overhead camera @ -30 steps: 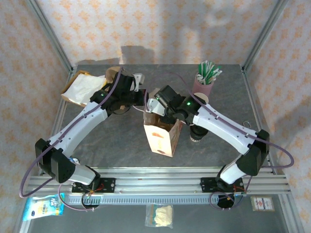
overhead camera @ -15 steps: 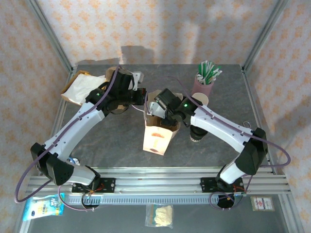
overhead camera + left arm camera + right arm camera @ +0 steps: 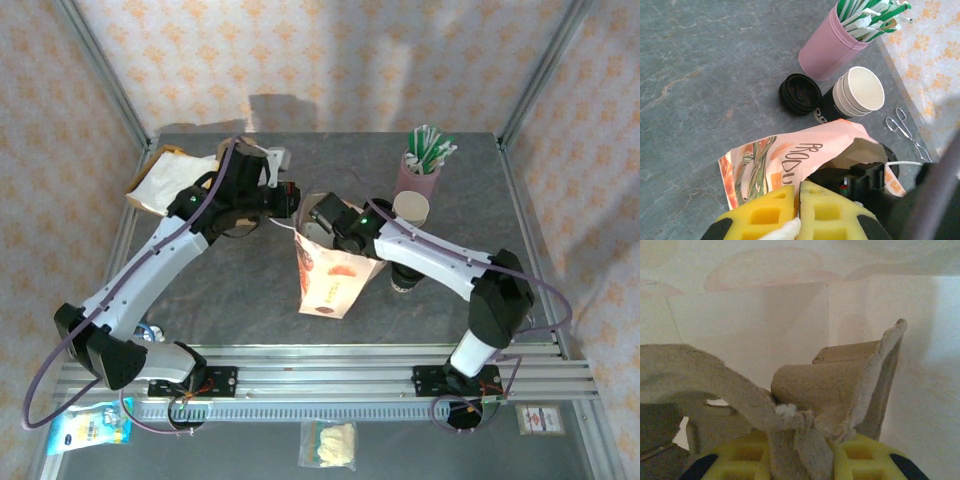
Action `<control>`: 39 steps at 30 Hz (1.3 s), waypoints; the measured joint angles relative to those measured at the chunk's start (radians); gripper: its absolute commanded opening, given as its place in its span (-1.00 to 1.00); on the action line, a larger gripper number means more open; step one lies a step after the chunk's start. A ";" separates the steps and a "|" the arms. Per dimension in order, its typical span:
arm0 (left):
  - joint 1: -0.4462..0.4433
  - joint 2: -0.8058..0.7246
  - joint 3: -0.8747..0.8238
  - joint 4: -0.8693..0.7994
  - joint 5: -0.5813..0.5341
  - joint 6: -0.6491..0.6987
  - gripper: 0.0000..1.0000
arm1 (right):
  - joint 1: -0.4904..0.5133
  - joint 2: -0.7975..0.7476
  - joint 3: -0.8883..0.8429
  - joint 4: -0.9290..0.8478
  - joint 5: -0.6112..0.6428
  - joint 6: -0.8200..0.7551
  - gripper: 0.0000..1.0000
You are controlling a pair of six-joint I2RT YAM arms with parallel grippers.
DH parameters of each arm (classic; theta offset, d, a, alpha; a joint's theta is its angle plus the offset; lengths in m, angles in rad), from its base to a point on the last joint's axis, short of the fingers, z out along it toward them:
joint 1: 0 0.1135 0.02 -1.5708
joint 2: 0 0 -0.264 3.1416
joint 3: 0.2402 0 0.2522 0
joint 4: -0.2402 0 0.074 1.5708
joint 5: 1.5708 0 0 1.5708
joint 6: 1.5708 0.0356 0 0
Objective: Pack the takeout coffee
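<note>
A pink printed paper bag stands mid-table, its mouth facing the back left. My left gripper is shut on the bag's rim; in the left wrist view its yellow fingers pinch the bag's paper edge. My right gripper reaches into the bag's mouth, where its black body shows. Inside the bag, the right gripper is shut on a brown pulp cardboard piece. The takeout coffee is hidden.
A pink holder of green-white straws and a lidless stack of paper cups stand at the back right, with a loose black lid beside them. A dark round thing sits under the right arm. Napkins lie back left, tongs right.
The bag's mouth has spread toward the right, my left gripper has risen slightly, and the bag leans more. My right arm has reached further into it. Both grips are unchanged.
</note>
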 measured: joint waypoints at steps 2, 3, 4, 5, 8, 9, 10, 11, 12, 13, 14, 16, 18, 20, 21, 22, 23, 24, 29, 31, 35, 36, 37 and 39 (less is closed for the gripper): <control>0.000 -0.003 -0.007 0.000 0.000 0.000 -1.00 | 0.000 0.006 -0.010 0.013 -0.013 -0.007 -0.59; 0.000 -0.004 -0.009 0.000 0.001 0.000 -1.00 | 0.000 0.008 -0.013 0.017 -0.018 -0.010 -0.59; 0.000 -0.004 -0.011 0.000 0.002 0.000 -1.00 | -0.001 0.010 -0.018 0.023 -0.023 -0.014 -0.59; 0.000 -0.004 -0.013 0.000 0.002 0.000 -1.00 | -0.002 0.011 -0.022 0.026 -0.029 -0.018 -0.59; 0.000 -0.004 -0.022 0.000 0.004 0.000 -1.00 | -0.006 0.015 -0.036 0.030 -0.043 -0.030 -0.58; 0.000 -0.004 -0.024 0.000 0.004 0.001 -1.00 | -0.006 0.016 -0.040 0.030 -0.050 -0.033 -0.58; 0.000 -0.005 -0.028 0.000 0.004 0.001 -1.00 | -0.007 0.019 -0.040 0.027 -0.053 -0.035 -0.57; 0.000 -0.006 -0.032 0.001 0.003 0.001 -1.00 | -0.007 0.021 -0.040 0.024 -0.055 -0.037 -0.57; 0.000 -0.008 -0.037 0.002 0.003 0.002 -1.00 | -0.007 0.021 -0.040 0.021 -0.055 -0.037 -0.57; 0.000 -0.011 -0.043 0.005 0.003 0.004 -1.00 | -0.007 0.023 -0.040 0.014 -0.054 -0.037 -0.57; 0.000 -0.016 -0.053 0.011 0.003 0.006 -1.00 | -0.007 0.023 -0.040 0.008 -0.054 -0.037 -0.57; 0.000 -0.026 -0.071 0.026 0.003 0.008 -1.00 | -0.006 0.024 -0.032 -0.010 -0.054 -0.039 -0.57; 0.000 -0.033 -0.087 0.041 0.003 0.012 -1.00 | -0.002 0.024 -0.021 -0.025 -0.053 -0.053 -0.56; 0.000 -0.035 -0.099 0.047 0.003 0.024 -1.00 | 0.006 0.024 -0.003 -0.039 -0.050 -0.066 -0.55; 0.000 -0.035 -0.102 0.047 0.003 0.031 -1.00 | 0.011 0.024 0.007 -0.045 -0.048 -0.072 -0.54; 0.000 -0.035 -0.106 0.048 0.003 0.036 -1.00 | 0.018 0.024 0.017 -0.050 -0.045 -0.079 -0.53; 0.003 -0.035 -0.106 0.048 0.003 0.042 -1.00 | 0.024 0.024 0.027 -0.054 -0.037 -0.083 -0.53; 0.004 -0.035 -0.106 0.048 0.004 0.047 -1.00 | 0.029 0.024 0.034 -0.054 -0.032 -0.089 -0.52; 0.028 -0.035 -0.106 0.048 0.008 0.080 -1.00 | 0.046 0.022 0.072 -0.072 -0.017 -0.132 -0.50; 0.034 -0.032 -0.105 0.047 0.008 0.092 -1.00 | 0.056 0.022 0.098 -0.081 -0.024 -0.152 -0.49; 0.035 -0.021 -0.093 0.047 0.007 0.104 -1.00 | 0.076 0.022 0.146 -0.104 -0.038 -0.179 -0.47; 0.036 -0.021 -0.092 0.047 0.007 0.106 -1.00 | 0.078 0.022 0.153 -0.110 -0.039 -0.183 -0.47; 0.035 -0.021 -0.091 0.047 0.007 0.109 -1.00 | 0.080 0.022 0.159 -0.116 -0.039 -0.187 -0.47; 0.035 -0.019 -0.089 0.047 0.008 0.111 -1.00 | 0.081 0.022 0.166 -0.125 -0.039 -0.193 -0.46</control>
